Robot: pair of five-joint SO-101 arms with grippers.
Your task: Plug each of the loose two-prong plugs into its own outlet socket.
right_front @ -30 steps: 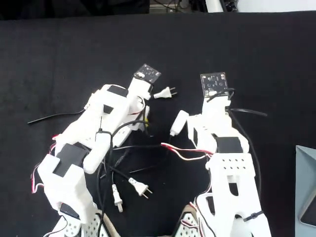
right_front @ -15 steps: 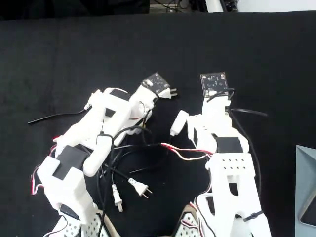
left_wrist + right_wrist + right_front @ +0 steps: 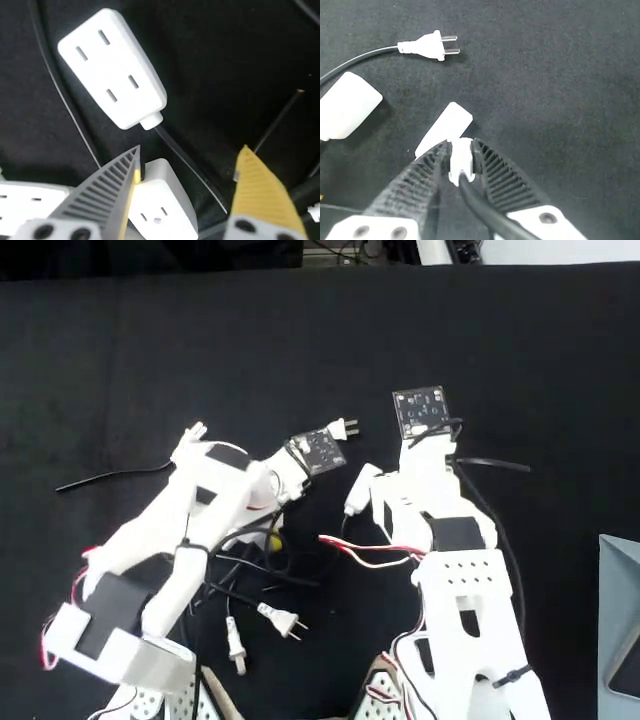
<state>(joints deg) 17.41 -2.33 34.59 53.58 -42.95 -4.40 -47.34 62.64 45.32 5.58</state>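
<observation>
This looks like a robotics lab or a maker's workshop rather than a home. The bench (image 3: 120, 340) is covered edge to edge in plain black cloth. On it stand the left arm (image 3: 170, 530) and the right arm (image 3: 465, 580), both built from white plastic shells with their wiring left bare. Red and white leads (image 3: 365, 552) loop in the open, a black cable tie (image 3: 510, 677) cinches a bundle, and an uncased circuit board (image 3: 420, 410) sits at the right arm's wrist. Corded two-prong plugs (image 3: 280, 620) and a white outlet block (image 3: 112, 75) lie loose on the cloth. Beyond the far edge of the bench, more cords (image 3: 345, 252) trail past pale equipment (image 3: 450, 250).
</observation>
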